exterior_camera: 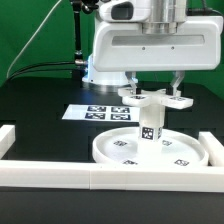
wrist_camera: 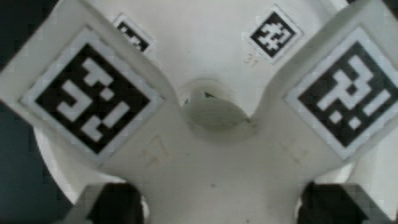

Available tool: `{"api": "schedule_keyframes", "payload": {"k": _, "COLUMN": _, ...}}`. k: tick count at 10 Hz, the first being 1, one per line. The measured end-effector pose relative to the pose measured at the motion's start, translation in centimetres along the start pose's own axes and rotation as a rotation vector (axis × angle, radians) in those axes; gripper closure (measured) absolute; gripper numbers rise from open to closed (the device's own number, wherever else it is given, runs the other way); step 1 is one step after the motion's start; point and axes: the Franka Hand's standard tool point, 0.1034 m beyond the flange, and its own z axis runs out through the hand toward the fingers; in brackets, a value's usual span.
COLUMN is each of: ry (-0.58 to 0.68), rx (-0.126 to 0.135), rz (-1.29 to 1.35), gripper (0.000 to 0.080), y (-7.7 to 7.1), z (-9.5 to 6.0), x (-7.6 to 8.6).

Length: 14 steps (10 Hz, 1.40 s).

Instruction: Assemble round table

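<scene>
The large rimmed round disc point(exterior_camera: 115, 155) lies flat near the front of the black table. The short post point(exterior_camera: 151, 130) stands upright on its middle, a tag facing the camera. The cross-shaped foot point(exterior_camera: 150, 99) sits level on top of the post. My gripper point(exterior_camera: 156, 88) comes straight down onto it, with the jaws shut on the foot from both sides. In the wrist view the foot point(wrist_camera: 214, 120) fills the picture with its tagged arms and a notch between them. The dark fingers point(wrist_camera: 111, 205) press against one arm on either side, around my gripper point(wrist_camera: 222, 206). The post is partly hidden there.
The marker board point(exterior_camera: 92, 112) lies behind the disc, toward the exterior view's left. White border rails run along the front point(exterior_camera: 60, 176), the left point(exterior_camera: 10, 135) and the right point(exterior_camera: 212, 140). The robot's base point(exterior_camera: 100, 65) stands behind.
</scene>
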Motion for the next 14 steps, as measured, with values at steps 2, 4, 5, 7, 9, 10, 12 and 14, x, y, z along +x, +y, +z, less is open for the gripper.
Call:
{"api": "schedule_keyframes", "payload": {"k": 2, "ry": 0.015, "rx": -0.002, "rz": 0.191, "gripper": 0.0367, "y": -0.09, "z": 0.0, "x": 0.11}}
{"api": "schedule_keyframes", "payload": {"k": 4, "ry": 0.014, "rx": 0.003, "rz": 0.303, "gripper": 0.0367, "y": -0.08, "z": 0.01, "x": 0.11}}
{"api": "schedule_keyframes", "payload": {"k": 5, "ry": 0.014, "rx": 0.003, "rz": 0.362, "gripper": 0.0367, "y": -0.09, "z": 0.01, "x": 0.11}}
{"api": "schedule_keyframes", "payload": {"k": 7, "ry": 0.014, "rx": 0.006, "rz": 0.472, "gripper": 0.0367, "y": -0.12, "z": 0.0, "x": 0.12}}
{"api": "schedule_keyframes", "payload": {"k": 9, "ry": 0.017, "rx": 0.04, "rz": 0.66, "gripper": 0.0367, "y": -0.02, "z": 0.04, "x": 0.16}}
{"api": "schedule_keyframes", "payload": {"k": 10, "ry": 0.019, "rx": 0.077, "rz": 0.818, "gripper": 0.0367, "y": 0.03, "z": 0.1, "x": 0.11}}
{"api": "schedule_keyframes", "payload": {"k": 12, "ry": 0.03, "rx": 0.111, "rz": 1.035, "gripper": 0.0367, "y": 0.01, "z": 0.09, "x": 0.05}}
{"api": "schedule_keyframes", "payload": {"k": 14, "ry": 0.011, "rx": 0.116, "rz": 1.255, "gripper": 0.0367, "y": -0.01, "z": 0.04, "x": 0.06}}
